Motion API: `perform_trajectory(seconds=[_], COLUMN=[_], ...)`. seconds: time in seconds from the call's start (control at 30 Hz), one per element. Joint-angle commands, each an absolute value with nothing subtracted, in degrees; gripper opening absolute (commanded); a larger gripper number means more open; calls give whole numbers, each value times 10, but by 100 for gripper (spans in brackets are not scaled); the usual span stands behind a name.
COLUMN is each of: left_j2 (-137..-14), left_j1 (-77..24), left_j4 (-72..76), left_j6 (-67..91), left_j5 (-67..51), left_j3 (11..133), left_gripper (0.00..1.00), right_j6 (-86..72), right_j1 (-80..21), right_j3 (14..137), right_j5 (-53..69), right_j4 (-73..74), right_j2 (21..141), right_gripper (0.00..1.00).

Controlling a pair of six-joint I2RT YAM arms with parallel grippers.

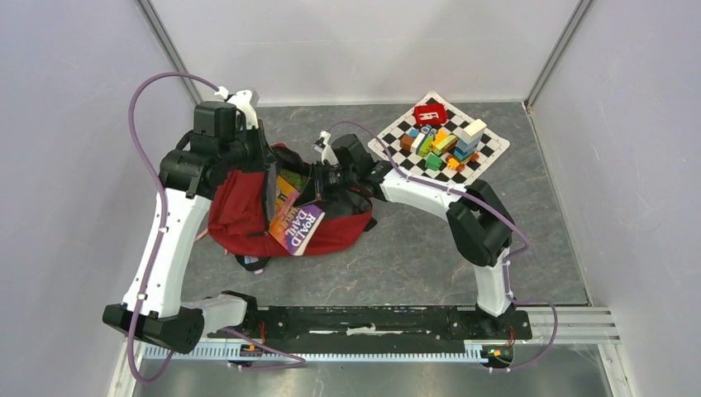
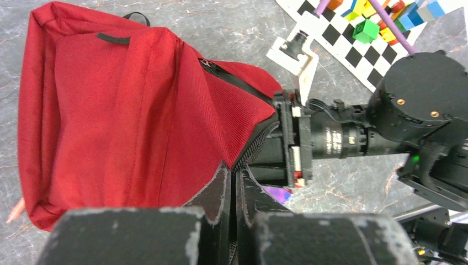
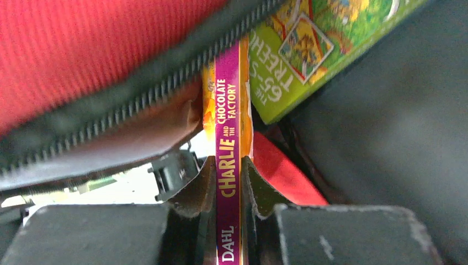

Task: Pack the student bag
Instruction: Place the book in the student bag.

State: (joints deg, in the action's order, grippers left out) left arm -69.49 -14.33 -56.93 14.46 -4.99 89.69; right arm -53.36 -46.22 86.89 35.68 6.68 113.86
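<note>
right gripper pinches thin paperback partly in coarse-woven student bag.

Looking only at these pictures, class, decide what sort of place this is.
Probably a robotics lab test cell, not a classroom: plain white panel walls in metal framing enclose a grey marbled tabletop, a black mounting rail runs along its near edge, and a black-and-white checkerboard mat lies at the back.

From above the near edge, the top camera looks down over the whole bench. The left wrist view hangs close over the student bag, facing the back edge. The right wrist view, closer still, meets its zipper. All three share the bag.
</note>
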Motion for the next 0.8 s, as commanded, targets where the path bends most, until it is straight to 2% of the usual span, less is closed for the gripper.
perform_trajectory(seconds=[0.0, 0.13, 0.4, 0.77], left_j2=[-685, -695, -702, -685], left_j1=[-140, -140, -140, -139], left_j4=[-528, -518, -485, -468], left_j6=[135, 155, 192, 226], left_j5=[-93, -93, -108, -86], left_j3=[929, 927, 907, 900], left_gripper=[2, 2, 2, 2], right_j6=[-632, -678, -694, -644], right_j1=[-461, -461, -477, -493], right_j3=[885, 893, 928, 844], right_j5=[253, 191, 167, 69], right_j4=[-92, -170, -186, -172], right_j2=[1168, 1201, 1267, 1198], right_gripper=[0, 0, 0, 0])
